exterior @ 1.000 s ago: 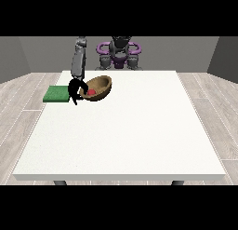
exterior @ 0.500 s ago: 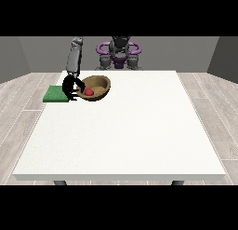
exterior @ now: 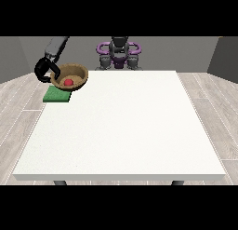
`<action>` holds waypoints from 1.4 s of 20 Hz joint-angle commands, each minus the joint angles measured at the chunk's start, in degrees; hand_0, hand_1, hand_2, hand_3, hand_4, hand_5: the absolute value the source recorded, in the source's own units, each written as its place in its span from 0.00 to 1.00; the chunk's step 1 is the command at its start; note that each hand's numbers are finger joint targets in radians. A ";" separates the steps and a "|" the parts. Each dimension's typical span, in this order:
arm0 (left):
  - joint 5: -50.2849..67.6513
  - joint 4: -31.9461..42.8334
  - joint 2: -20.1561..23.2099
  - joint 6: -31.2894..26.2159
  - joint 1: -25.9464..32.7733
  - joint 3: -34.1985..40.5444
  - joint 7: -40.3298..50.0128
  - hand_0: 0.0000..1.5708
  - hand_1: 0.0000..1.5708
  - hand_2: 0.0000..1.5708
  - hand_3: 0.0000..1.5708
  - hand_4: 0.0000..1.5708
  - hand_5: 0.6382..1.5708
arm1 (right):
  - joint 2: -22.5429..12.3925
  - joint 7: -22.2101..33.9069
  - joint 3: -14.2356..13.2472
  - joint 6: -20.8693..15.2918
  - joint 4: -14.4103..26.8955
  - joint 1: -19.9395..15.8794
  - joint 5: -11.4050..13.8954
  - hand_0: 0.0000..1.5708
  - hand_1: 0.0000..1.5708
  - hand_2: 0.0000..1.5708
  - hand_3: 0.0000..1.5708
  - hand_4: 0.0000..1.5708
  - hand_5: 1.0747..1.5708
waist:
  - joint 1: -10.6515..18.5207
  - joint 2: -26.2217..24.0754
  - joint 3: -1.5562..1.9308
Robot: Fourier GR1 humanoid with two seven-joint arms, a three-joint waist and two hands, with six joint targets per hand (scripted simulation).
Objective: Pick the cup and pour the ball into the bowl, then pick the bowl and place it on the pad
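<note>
You are looking across a large white table [exterior: 125, 126] toward the robot [exterior: 119, 52], which stands small at the far edge. The tabletop is plain white and takes up most of the view. Around it runs a floor [exterior: 18, 96] of pale wood-look planks, and behind the robot are grey walls [exterior: 186, 52].

At the view's left, near the table's far left corner, a black hand [exterior: 45, 71] grasps a brown bowl [exterior: 70, 77] by its rim, fingers curled round the edge. The bowl is tilted toward you, so you can see a red ball [exterior: 69, 82] lying inside. The bowl hangs just above a green pad [exterior: 56, 96], which lies flat at the table's left edge.

You cannot see the other hand.
</note>
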 commanded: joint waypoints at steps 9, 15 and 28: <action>1.94 4.60 4.65 -4.44 4.77 3.60 -7.11 0.00 0.00 0.00 0.00 0.77 0.98 | -8.65 -1.66 -4.50 8.71 1.76 1.78 -2.36 1.00 1.00 1.00 0.29 0.71 0.99 | -2.62 3.57 0.13; 0.29 6.29 4.84 -2.82 5.54 2.44 -9.72 0.00 0.00 0.00 0.00 0.77 0.98 | -6.50 -1.29 -5.64 7.97 1.63 0.87 -3.40 1.00 1.00 1.00 0.27 0.68 0.99 | -3.06 3.61 0.14; 2.77 5.66 6.01 -3.78 5.42 2.11 -10.34 0.00 0.00 0.00 0.00 0.76 0.99 | -4.60 -3.48 -10.48 7.36 7.22 1.17 -7.51 1.00 1.00 1.00 0.56 0.45 1.00 | -1.45 5.26 0.19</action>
